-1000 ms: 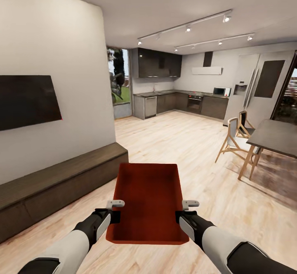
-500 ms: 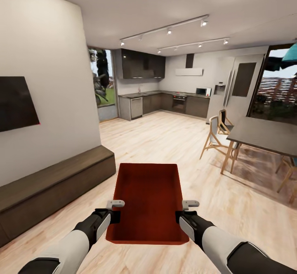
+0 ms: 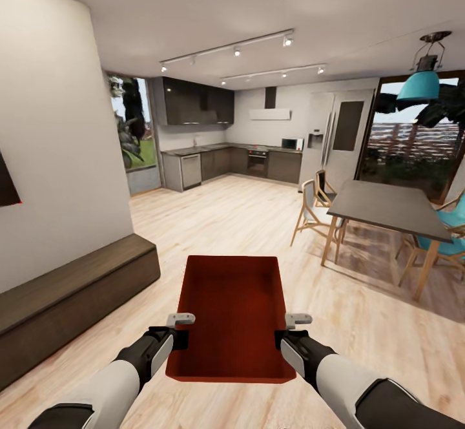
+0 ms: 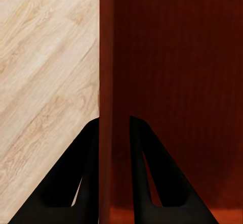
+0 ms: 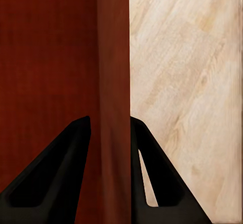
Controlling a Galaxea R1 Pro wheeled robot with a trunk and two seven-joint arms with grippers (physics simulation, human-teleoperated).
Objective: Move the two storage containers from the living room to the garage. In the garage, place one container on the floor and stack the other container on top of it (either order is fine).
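carried between the tools above wood floor: open bin [image 3: 232, 313], left tool [image 3: 183, 329] and right tool [image 3: 292, 328] each pinched shut on a thin side wall; likely light, stiff, slip-prone.

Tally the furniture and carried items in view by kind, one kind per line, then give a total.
Storage container: 1
Grippers: 2, left gripper and right gripper
Dining table: 1
Low cabinet: 1
Chairs: at least 3; the ones by the table overlap, for example this chair
Total: at least 8
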